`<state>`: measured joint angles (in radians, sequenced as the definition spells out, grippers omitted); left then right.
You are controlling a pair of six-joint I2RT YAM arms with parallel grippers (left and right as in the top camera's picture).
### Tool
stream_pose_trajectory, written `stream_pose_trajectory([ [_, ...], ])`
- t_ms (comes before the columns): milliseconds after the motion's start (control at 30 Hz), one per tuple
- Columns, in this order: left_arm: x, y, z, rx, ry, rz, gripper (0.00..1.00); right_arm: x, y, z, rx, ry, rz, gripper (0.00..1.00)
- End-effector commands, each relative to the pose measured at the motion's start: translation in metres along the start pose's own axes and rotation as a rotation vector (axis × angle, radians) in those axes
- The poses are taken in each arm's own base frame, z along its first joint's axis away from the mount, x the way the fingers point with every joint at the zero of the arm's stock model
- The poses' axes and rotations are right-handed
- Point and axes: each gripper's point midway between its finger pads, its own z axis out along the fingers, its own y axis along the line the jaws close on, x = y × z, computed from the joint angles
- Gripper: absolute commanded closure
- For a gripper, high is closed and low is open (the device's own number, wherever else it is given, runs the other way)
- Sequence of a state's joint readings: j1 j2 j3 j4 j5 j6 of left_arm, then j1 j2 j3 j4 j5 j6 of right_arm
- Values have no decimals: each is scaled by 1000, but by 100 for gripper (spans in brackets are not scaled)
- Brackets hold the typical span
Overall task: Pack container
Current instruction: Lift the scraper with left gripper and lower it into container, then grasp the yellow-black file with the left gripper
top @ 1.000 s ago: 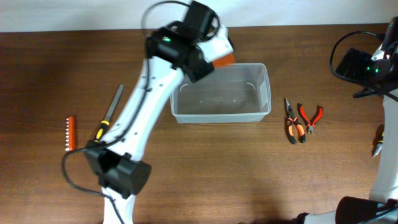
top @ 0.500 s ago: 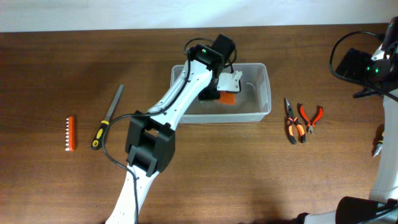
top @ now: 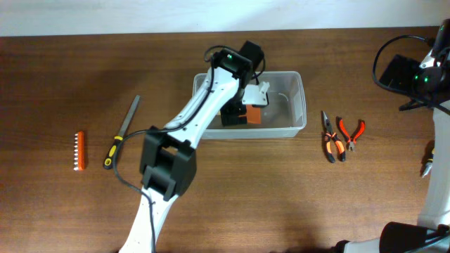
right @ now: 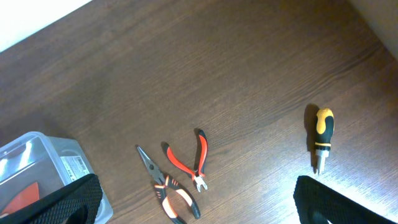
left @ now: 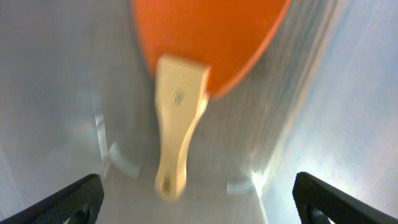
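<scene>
The container (top: 287, 105) is a clear tub at mid table. My left gripper (top: 242, 107) reaches down into it. In the left wrist view that gripper (left: 199, 208) is open, its fingertips (left: 74, 199) spread wide apart. An orange scraper (left: 208, 43) with a cream handle lies loose on the tub floor ahead of them, blurred. From overhead the scraper (top: 252, 114) shows just beside the gripper. My right gripper (right: 199, 211) is open and holds nothing, high above the table right of the container's corner (right: 43, 162).
Needle-nose pliers (top: 329, 137) and orange cutters (top: 351, 132) lie right of the tub. A yellow-handled screwdriver (right: 322, 137) sits near the right edge. A file (top: 123, 130) with a yellow-black handle and an orange bit strip (top: 79, 150) lie at the left.
My left arm came almost straight down from above the tub's back edge into it with the orange scraper. Its jaws then opened and the scraper dropped free. The right arm stayed still.
</scene>
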<state>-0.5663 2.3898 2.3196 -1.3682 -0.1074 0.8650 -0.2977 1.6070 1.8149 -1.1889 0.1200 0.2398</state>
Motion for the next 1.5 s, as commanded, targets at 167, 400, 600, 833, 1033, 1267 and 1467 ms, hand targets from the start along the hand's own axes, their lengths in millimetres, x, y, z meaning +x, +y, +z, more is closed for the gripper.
stream_pose_trajectory([
  [167,75,16,-132,-152,-63,-354,1,-2,-4,1,17,-5,17,1],
  [400,193,34,-118,-76,70,-805,1,-2,-4,1,17,-5,17,1],
  [600,288,25,-69,72,138,-1103,1,-2,-4,1,18,-5,16,1],
  [833,346,-4,2,200,140,-1270,4,-2,-4,1,17,-5,17,1],
  [1033,342,-19,46,210,137,-1201,10,-2,-4,1,17,-5,17,1],
  [1267,342,-28,74,170,167,-1100,16,-2,-4,1,17,-5,17,1],
  [1467,342,-30,86,155,158,-1095,24,-2,-4,1,18,-5,16,1],
])
